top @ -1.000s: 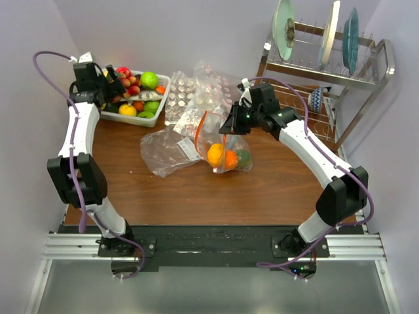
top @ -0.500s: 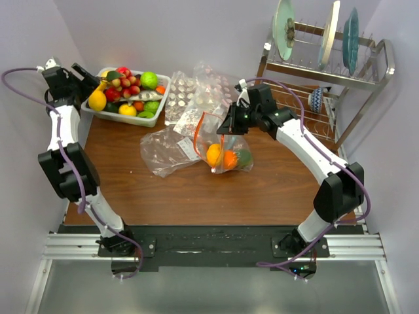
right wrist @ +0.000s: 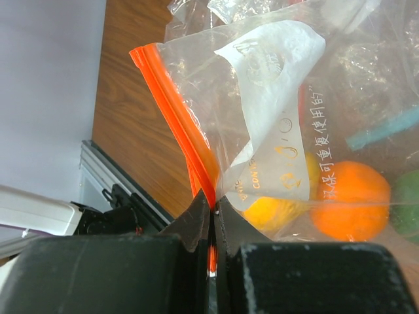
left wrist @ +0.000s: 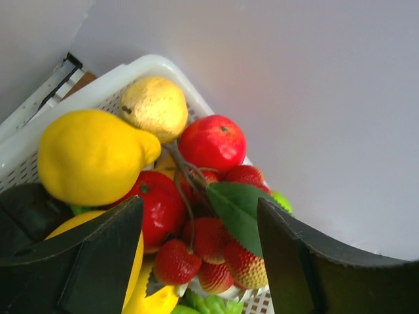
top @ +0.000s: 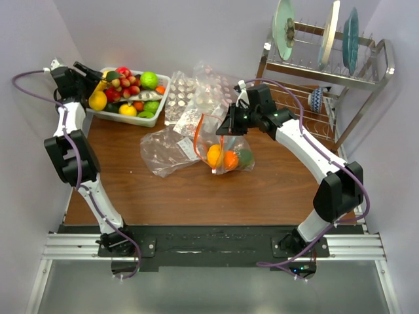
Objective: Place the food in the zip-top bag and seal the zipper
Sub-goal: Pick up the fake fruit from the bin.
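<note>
While the top view has the zip-top bag [top: 226, 147], some food [top: 222, 157] inside, on the table [top: 196, 196] right of the white basket [top: 131, 120], the left wrist view shows the left tool [left wrist: 196, 222] open over the basket's bunch of red fruit, and the right wrist view the right tool [right wrist: 213, 216] clamped on the zipper [right wrist: 173, 111], so step judged: loading; next, close on one fruit.

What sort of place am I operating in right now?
Most likely a mock kitchen test cell, not a real home: a wooden table boxed in by plain pale walls, a metal dish rack holding plates, and a white basket of toy fruit.
</note>
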### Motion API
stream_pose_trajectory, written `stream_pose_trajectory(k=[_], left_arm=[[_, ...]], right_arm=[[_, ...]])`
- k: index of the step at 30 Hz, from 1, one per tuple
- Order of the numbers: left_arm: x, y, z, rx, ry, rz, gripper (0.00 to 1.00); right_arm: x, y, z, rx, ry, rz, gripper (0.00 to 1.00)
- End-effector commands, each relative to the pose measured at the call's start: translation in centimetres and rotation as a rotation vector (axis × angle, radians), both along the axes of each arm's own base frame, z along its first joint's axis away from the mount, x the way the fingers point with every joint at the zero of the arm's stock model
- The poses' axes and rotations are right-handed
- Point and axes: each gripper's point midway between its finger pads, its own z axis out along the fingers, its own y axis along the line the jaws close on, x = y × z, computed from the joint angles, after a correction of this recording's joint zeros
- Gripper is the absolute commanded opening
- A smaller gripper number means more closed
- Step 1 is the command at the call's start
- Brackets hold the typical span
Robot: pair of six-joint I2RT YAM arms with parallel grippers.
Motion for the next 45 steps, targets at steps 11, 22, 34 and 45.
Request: stream_pose_trajectory(k=[11, 22, 34, 45], left_arm=[[4.1, 0.9, 2.0, 0.005, -0.061, 0.027, 0.69], [5.0, -0.1, 0.3, 0.045, 0.026, 0.09, 0.68], [6.1, -1.0, -0.3, 0.017, 0.004, 0.082, 0.54], [6.8, -2.9, 2.8, 0.012, -0.101, 0.013, 0.0]], right_arm=[[0.6, -0.1, 0.3, 0.001, -0.028, 0.006, 0.0], [0.9, -0.5, 0.1, -0.001, -0.022, -0.004, 0.0], [0.9, -0.6, 0.1, -0.001, -0.022, -0.003, 0.0], [0.9, -0.8, 0.3, -0.004, -0.026, -0.007, 0.0]])
